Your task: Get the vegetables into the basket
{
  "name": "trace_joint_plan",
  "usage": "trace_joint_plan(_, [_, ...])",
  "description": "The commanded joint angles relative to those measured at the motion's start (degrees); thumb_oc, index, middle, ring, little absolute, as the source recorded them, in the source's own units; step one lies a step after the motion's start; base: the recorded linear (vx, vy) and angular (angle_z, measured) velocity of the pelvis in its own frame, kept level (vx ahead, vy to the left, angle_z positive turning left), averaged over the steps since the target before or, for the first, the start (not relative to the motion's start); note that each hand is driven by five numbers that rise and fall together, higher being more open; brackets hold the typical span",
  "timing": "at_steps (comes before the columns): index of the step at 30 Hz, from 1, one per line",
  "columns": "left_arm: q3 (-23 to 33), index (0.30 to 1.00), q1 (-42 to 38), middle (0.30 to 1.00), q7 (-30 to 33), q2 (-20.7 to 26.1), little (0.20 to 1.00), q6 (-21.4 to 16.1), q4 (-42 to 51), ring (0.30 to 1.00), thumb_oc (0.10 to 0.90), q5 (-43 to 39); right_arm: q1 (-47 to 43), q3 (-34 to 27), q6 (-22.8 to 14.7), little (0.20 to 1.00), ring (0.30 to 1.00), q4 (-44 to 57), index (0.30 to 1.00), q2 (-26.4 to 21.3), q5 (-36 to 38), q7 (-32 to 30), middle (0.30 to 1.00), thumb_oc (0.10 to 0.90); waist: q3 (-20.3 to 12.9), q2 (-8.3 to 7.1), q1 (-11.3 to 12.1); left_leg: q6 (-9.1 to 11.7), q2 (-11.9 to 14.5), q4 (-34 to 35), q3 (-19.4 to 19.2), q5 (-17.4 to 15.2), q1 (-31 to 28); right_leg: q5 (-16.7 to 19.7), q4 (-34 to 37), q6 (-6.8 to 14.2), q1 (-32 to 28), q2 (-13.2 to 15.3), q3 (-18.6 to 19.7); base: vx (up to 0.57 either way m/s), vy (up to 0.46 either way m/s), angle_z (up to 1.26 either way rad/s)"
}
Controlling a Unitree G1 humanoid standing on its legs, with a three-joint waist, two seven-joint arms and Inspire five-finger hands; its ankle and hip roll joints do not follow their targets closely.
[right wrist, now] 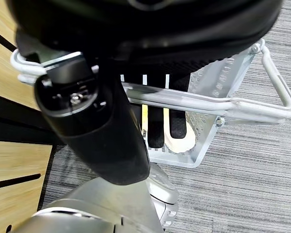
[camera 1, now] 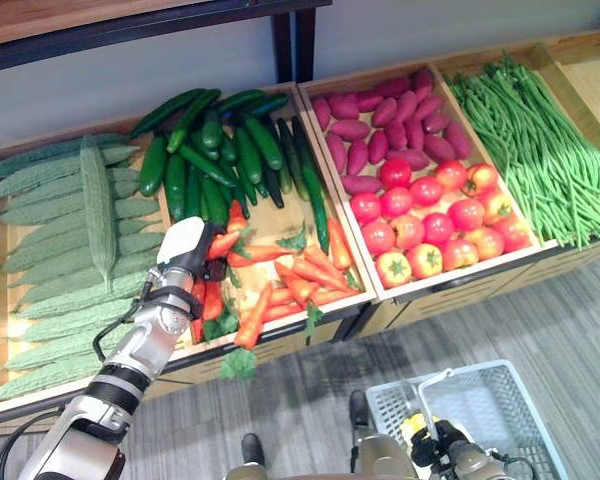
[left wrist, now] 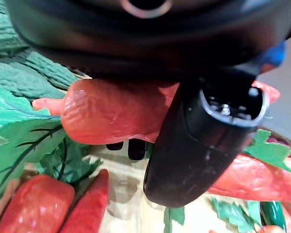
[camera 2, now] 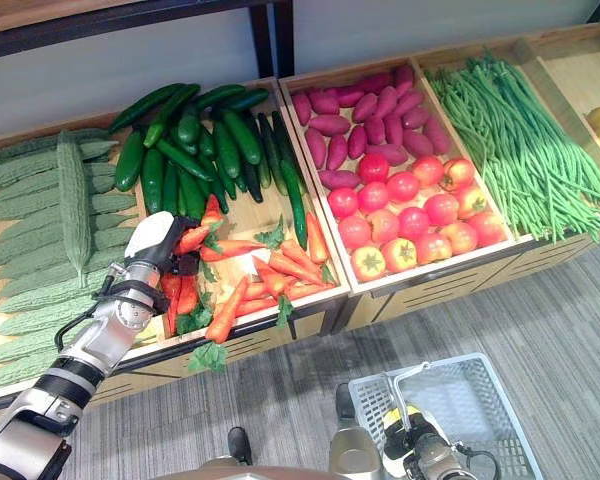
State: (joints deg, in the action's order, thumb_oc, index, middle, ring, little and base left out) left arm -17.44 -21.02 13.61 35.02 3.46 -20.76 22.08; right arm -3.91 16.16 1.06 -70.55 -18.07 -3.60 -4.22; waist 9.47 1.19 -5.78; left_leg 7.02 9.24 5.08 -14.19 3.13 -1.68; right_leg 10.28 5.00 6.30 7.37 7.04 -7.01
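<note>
In the carrot bin, my left hand [camera 1: 183,256] is shut on an orange carrot [camera 1: 223,243]. The left wrist view shows that carrot [left wrist: 111,114] pinched between the thumb [left wrist: 199,141] and the curled fingers, just above other carrots [left wrist: 36,206] and green leaves. More carrots [camera 1: 300,275] lie loose in the same wooden crate. Low at the front, my right hand [camera 1: 450,452] is shut on the wire handle [right wrist: 203,99] of a pale mesh basket [camera 1: 500,405], which hangs over the grey floor.
Wooden crates stand side by side: bitter gourds [camera 1: 70,240] at the left, cucumbers [camera 1: 220,150] behind the carrots, then sweet potatoes [camera 1: 380,130] above tomatoes [camera 1: 430,220], and long beans [camera 1: 540,150] at the right. Grey carpet [camera 1: 580,310] lies before the crates.
</note>
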Motion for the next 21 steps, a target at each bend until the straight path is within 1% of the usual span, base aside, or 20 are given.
trace_joint_plan(1, [2.9,0.300,-9.0,0.300,5.1,5.0,0.300,-2.3,3.1,0.300,0.400,3.4,0.8,2.5,-0.7,0.300,0.300,-1.2,0.300,1.9,-0.4,0.8,0.300,0.400,-3.2,-2.60,-0.4,2.3,2.0,-0.1,2.6,0.2,1.9,-2.1,0.0,5.4,1.2,4.5,-0.6,0.00,0.000,0.00])
trace_joint_plan(5, [1.6,0.300,-12.5,0.300,5.5,5.5,0.300,-2.1,2.5,0.300,0.400,3.3,0.7,2.8,-0.7,0.300,0.300,-1.2,0.300,1.6,-0.4,0.8,0.300,0.400,-3.3,-2.53,-0.6,2.3,2.1,-0.1,2.7,0.4,2.6,-2.0,0.0,5.5,1.7,4.5,-0.6,0.00,0.000,0.00])
trace_joint_plan(7, [-1.4,0.300,-19.0,0.300,5.9,6.6,0.300,-1.7,0.0,0.300,0.400,2.9,0.1,3.9,-0.7,0.300,0.300,-1.2,0.300,1.0,-0.2,0.7,0.300,0.400,-3.3,-2.19,-1.3,2.5,2.1,-0.1,2.7,0.7,3.4,-1.8,0.0,5.6,2.7,4.5,-0.4,0.00,0.000,0.00])
trace_joint_plan(11, [-3.1,0.300,-22.1,0.300,6.3,6.8,0.300,-1.7,-1.8,0.300,0.400,2.4,-0.3,4.1,-0.6,0.300,0.300,-1.3,0.300,0.9,0.0,0.7,0.300,0.400,-3.2,-2.06,-1.3,2.5,2.1,-0.1,2.7,0.9,4.0,-1.6,0.0,5.6,3.4,4.5,-0.3,0.00,0.000,-0.01])
trace_joint_plan(12, [-4.3,0.300,-24.8,0.300,6.7,7.3,0.300,-1.5,-2.0,0.300,0.400,2.2,-0.9,4.2,-0.5,0.300,0.300,-1.4,0.300,0.5,0.4,0.3,0.300,0.400,-2.9,-1.75,-1.6,2.5,1.9,-0.1,2.6,1.2,4.6,-1.2,0.0,5.7,4.2,4.5,-0.3,-0.01,0.002,-0.04])
trace_joint_plan(16, [-3.6,0.300,-24.5,0.300,7.3,7.6,0.300,-1.8,0.0,0.300,0.400,2.2,-1.2,4.1,-0.4,0.300,0.300,-1.5,0.300,0.6,0.6,0.2,0.300,0.400,-2.9,-1.51,-1.4,2.5,1.8,-0.1,2.5,1.2,4.9,-1.2,0.0,5.7,4.6,4.6,-0.1,0.01,0.002,-0.06])
trace_joint_plan(19, [-0.3,0.300,-19.4,0.300,7.0,7.0,0.300,-2.6,6.5,0.300,0.400,2.6,-0.8,3.5,-0.4,0.300,0.300,-1.6,0.300,1.2,0.6,0.4,0.300,0.400,-3.0,-1.55,-0.9,2.5,1.9,-0.1,2.4,0.6,3.3,-2.0,0.0,5.6,2.9,4.7,-0.3,0.06,-0.003,-0.03])
trace_joint_plan(20, [-0.1,0.300,-19.2,0.300,6.9,7.0,0.300,-2.6,6.7,0.300,0.400,2.6,-0.7,3.5,-0.4,0.300,0.300,-1.6,0.300,1.1,0.6,0.4,0.300,0.400,-2.9,-1.52,-0.9,2.5,1.9,-0.1,2.4,0.6,3.1,-2.0,0.0,5.6,2.8,4.7,-0.3,0.06,0.002,0.00])
trace_joint_plan(21, [1.3,0.300,-17.2,0.300,6.5,6.6,0.300,-2.9,9.2,0.300,0.400,2.6,-0.6,3.1,-0.3,0.300,0.300,-1.6,0.300,1.1,0.6,0.5,0.300,0.400,-3.0,-1.61,-0.6,2.5,1.9,-0.1,2.5,0.3,2.5,-2.3,0.0,5.6,2.0,4.8,-0.5,0.04,0.001,0.01])
